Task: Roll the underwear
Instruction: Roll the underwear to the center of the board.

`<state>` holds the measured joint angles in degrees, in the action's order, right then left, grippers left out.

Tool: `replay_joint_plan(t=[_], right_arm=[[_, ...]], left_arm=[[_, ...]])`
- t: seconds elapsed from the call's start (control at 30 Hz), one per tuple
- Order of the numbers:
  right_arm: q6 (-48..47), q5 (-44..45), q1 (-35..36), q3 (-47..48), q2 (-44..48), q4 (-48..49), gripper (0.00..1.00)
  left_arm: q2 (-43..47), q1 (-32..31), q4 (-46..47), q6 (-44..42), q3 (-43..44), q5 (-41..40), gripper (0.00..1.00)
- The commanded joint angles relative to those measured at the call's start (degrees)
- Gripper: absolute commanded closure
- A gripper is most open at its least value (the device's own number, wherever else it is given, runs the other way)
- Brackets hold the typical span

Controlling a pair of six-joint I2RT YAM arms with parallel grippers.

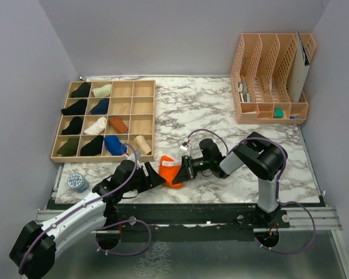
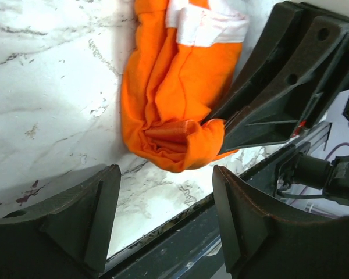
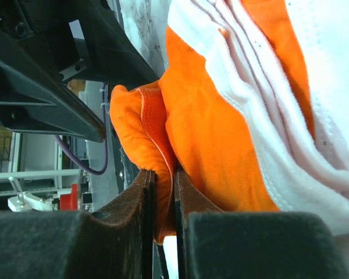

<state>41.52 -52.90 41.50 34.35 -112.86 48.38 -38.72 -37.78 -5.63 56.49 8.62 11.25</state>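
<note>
Left pincer (image 2: 166,183): jaws wide apart, nothing in them, hanging just short of the loose near end of the orange underwear (image 2: 174,87). Right pincer (image 3: 161,174): nearly closed, clamped on a folded hem of that same cloth. The piece lies at the near edge of the bench (image 1: 209,104), between the two pincers, half bunched, white waistband on its far end.

To do this step well, I'd say:
- hold the right's pinch firm as the anchor
- bring the left down over the whole bulge beside the right's fingers and take the full thickness, not one layer
- turn the cloth toward the waistband, tight and even
- work away from the near edge, since the cloth sits close to it and could slip off

Counts, near to far:
- pincers: 2
- orange underwear on the bench: 1
- round tin (image 1: 77,182) at the near left: 1
- tray (image 1: 144,110): 1, sixteen compartments, eleven filled by my count
- rust-brown underwear (image 1: 118,124): 1, in a third-row compartment, looks already rolled
- other bundles (image 1: 74,107) in the tray: 10, in black, navy, blue, dark green, pale green, white and cream
- peach rack (image 1: 270,75) at the far right: 1
</note>
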Motion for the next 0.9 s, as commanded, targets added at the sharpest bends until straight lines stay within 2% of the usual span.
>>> replay_joint_plan(t=[0.0, 0.23, 0.37, 0.4, 0.43, 0.67, 0.8, 0.87], right_arm=[[-0.8, 5.3, -0.6, -1.8, -4.4, -8.7, 0.99], [-0.4, 5.6, -0.7, -1.4, -4.7, -8.7, 0.95], [-0.5, 6.1, -0.8, -1.3, -4.2, -9.5, 0.93], [-0.4, 6.0, -0.8, -1.5, -4.0, -9.3, 0.92], [-0.1, 5.8, -0.8, -1.8, -3.7, -8.7, 0.89], [-0.6, 4.9, -0.8, -3.3, 0.9, -6.1, 0.68], [-7.4, 7.1, -0.8, -3.2, 7.2, -12.1, 0.4], [-10.4, 9.1, -0.8, -3.2, 10.6, -15.9, 0.36]], left_arm=[[-4.0, -0.7, 1.2, 0.2, 1.3, -1.5, 0.31], [-12.8, -2.4, 6.8, 1.7, 1.6, -5.7, 0.32], [-16.1, -3.3, 6.2, 2.5, 2.3, -8.5, 0.44], [-16.5, -3.7, 5.8, 3.0, 2.1, -9.4, 0.53], [-16.8, -4.1, 5.7, 3.3, 1.9, -10.2, 0.56], [-18.4, -5.0, 3.5, 4.0, 1.4, -13.5, 0.59], [-20.4, -5.0, 1.9, 3.4, 3.2, -13.1, 0.59], [-20.9, -4.9, 1.7, 3.4, 3.6, -12.6, 0.59]])
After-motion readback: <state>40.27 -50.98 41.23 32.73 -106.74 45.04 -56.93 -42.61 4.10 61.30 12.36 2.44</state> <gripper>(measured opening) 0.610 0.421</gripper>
